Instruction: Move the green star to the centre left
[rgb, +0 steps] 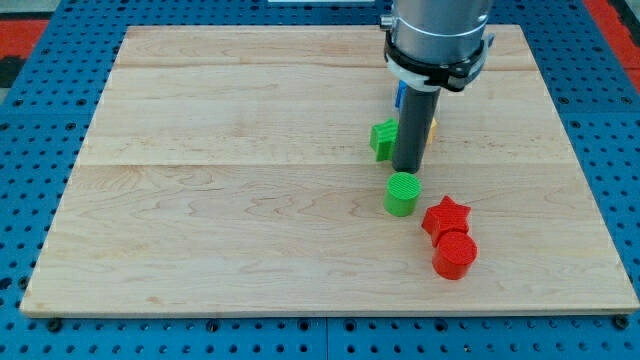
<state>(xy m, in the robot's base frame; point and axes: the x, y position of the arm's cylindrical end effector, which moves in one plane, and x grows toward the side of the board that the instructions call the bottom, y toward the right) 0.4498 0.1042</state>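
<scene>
The green star (382, 138) lies on the wooden board (240, 200), right of centre, partly hidden by my rod. My tip (407, 171) rests just to the star's right and slightly below it, close to or touching it. A green cylinder (402, 193) stands just below the tip.
A red star (446, 216) and a red cylinder (455, 254) sit at the lower right. A blue block (399, 95) and a yellow block (432, 126) are mostly hidden behind the rod. The board lies on a blue pegboard (30, 120).
</scene>
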